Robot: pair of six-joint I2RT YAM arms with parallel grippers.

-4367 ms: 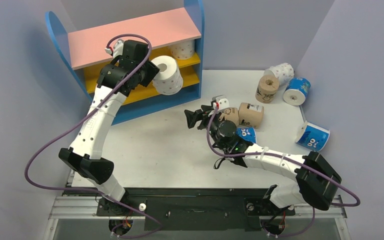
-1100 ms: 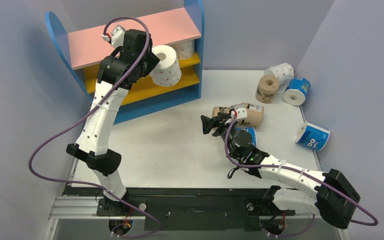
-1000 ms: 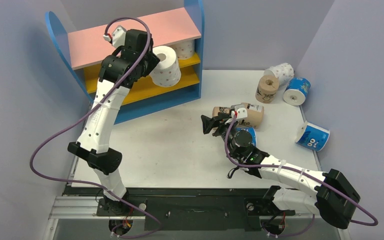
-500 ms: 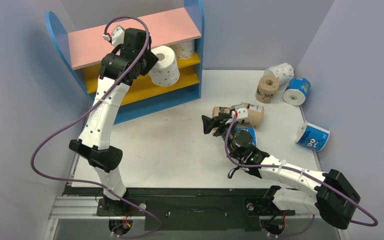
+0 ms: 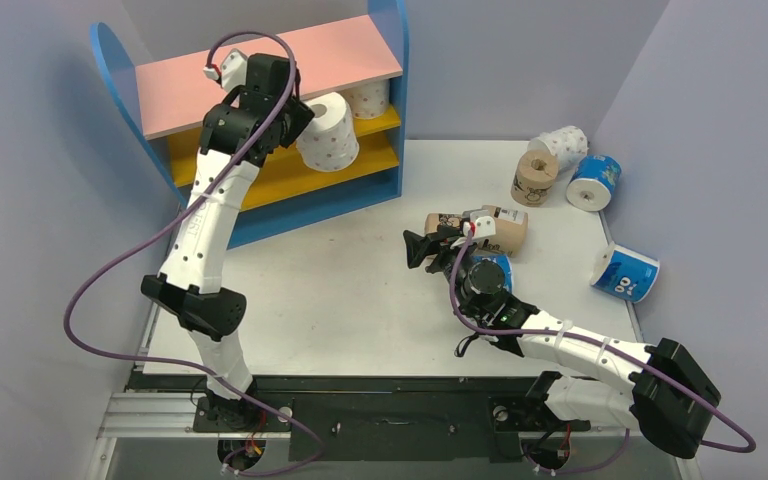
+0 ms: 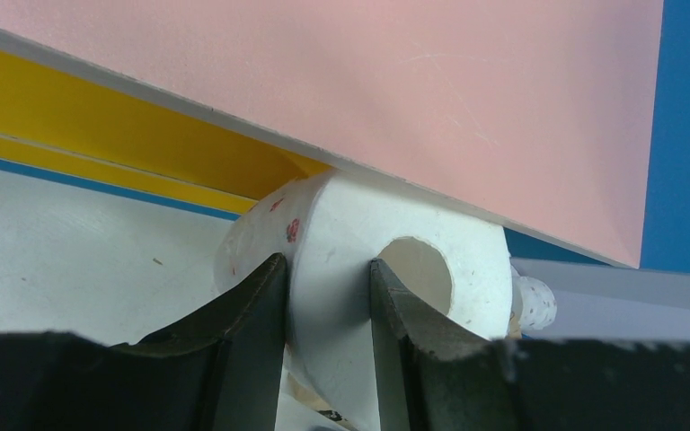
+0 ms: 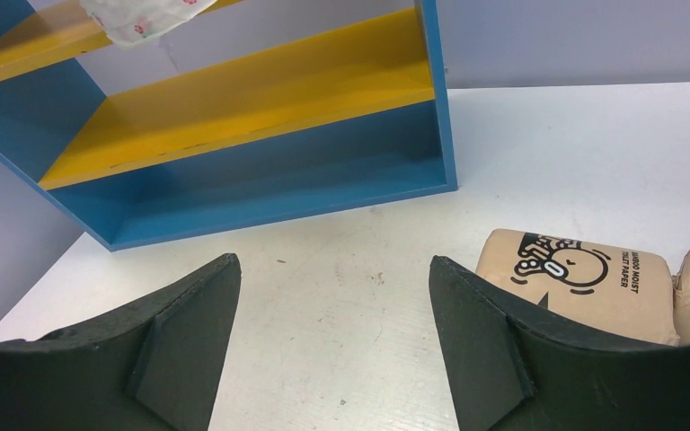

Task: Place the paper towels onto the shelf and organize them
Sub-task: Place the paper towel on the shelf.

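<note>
My left gripper (image 5: 297, 118) is shut on a white dotted paper towel roll (image 5: 328, 135), one finger inside its core and one outside (image 6: 328, 289). The roll (image 6: 332, 224) hangs at the front of the shelf (image 5: 260, 75), just under the pink top board (image 6: 368, 81). Another white dotted roll (image 5: 368, 98) sits on the upper yellow board at the right end. My right gripper (image 5: 418, 248) is open and empty over the table (image 7: 332, 269), with a tan printed roll (image 7: 575, 283) just right of its right finger.
A second tan roll (image 5: 503, 228) lies against the first, and a blue roll (image 5: 495, 268) sits partly under the right arm. At the back right are a tan roll (image 5: 534, 177), a white dotted roll (image 5: 563, 146) and a blue roll (image 5: 594, 181). Another blue roll (image 5: 625, 272) lies at the right edge.
The left arm has carried the white dotted roll a little up and back toward the shelf's upper opening. The right arm has moved a little to the right.
</note>
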